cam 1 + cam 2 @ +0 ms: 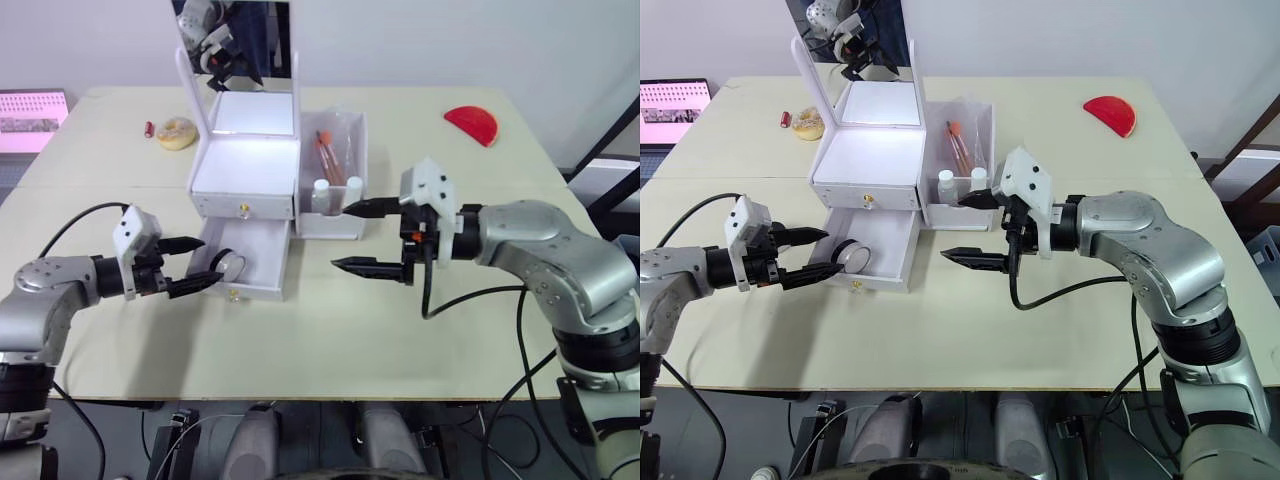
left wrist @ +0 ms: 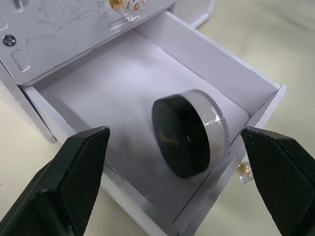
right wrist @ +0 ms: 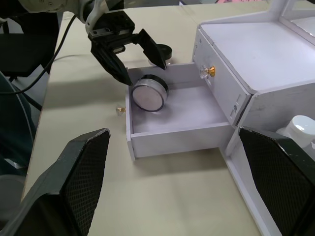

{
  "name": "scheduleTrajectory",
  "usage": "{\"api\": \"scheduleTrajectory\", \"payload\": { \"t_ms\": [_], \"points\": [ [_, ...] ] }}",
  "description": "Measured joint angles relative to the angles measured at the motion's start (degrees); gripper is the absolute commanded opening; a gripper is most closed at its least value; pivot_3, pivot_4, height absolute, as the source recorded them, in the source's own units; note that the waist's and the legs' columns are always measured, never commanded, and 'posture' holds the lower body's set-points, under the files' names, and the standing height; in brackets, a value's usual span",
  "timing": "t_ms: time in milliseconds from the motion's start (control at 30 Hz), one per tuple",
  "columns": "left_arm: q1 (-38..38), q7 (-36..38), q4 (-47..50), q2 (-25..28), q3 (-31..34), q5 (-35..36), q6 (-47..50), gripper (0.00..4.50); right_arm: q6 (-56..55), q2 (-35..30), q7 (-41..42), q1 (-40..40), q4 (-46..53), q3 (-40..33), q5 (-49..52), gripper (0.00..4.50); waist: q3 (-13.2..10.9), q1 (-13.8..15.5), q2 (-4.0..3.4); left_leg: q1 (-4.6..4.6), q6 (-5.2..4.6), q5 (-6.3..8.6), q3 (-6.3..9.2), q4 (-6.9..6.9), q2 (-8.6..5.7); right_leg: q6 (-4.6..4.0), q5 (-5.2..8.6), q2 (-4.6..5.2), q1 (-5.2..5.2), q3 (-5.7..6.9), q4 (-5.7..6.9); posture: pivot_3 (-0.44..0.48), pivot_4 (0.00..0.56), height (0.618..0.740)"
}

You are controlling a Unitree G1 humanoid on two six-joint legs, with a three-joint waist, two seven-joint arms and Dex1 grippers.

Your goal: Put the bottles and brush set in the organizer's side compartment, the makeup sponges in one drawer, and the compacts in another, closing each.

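1. Now the compact point(image 2: 189, 135) leans tilted inside the pulled-out lower drawer point(image 1: 262, 262) of the organizer point(image 1: 247, 165).
2. Left gripper point(image 1: 196, 264) spread just beside it.
3. Right gripper point(image 1: 360, 237) spread, near the side compartment point(image 1: 350, 175).

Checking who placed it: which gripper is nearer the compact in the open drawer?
Left. The left gripper is open at the drawer's edge beside the compact; the right gripper is open farther off, in front of the side compartment.
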State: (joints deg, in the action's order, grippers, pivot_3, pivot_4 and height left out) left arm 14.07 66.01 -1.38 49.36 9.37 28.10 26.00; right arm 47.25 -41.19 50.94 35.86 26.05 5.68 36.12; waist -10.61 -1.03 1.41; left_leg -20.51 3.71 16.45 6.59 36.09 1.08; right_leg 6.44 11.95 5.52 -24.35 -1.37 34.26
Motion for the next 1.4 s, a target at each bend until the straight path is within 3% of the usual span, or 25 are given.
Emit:
{"api": "scheduleTrajectory", "payload": {
  "t_ms": [933,1400],
  "points": [
    [3.03,2.55,1.44,1.74,0.55,2.35,3.96,4.47,-0.05,0.16,-0.36,0.00,-0.01,0.05,-0.06,4.50,0.00,-0.03,0.00,0.00,0.00,0.00,0.00,0.00,0.00,0.00,0.00,0.00,0.00,0.00,0.00,0.000,0.150,0.739],
    [6.42,4.86,-2.98,2.92,-0.16,-0.80,1.95,4.47,-0.04,0.35,-1.28,0.00,0.00,0.05,0.04,4.50,0.00,-0.03,0.00,-0.01,0.00,0.00,0.00,0.00,0.00,0.02,0.00,0.00,0.00,0.00,0.00,0.000,0.150,0.739]
  ]
}}
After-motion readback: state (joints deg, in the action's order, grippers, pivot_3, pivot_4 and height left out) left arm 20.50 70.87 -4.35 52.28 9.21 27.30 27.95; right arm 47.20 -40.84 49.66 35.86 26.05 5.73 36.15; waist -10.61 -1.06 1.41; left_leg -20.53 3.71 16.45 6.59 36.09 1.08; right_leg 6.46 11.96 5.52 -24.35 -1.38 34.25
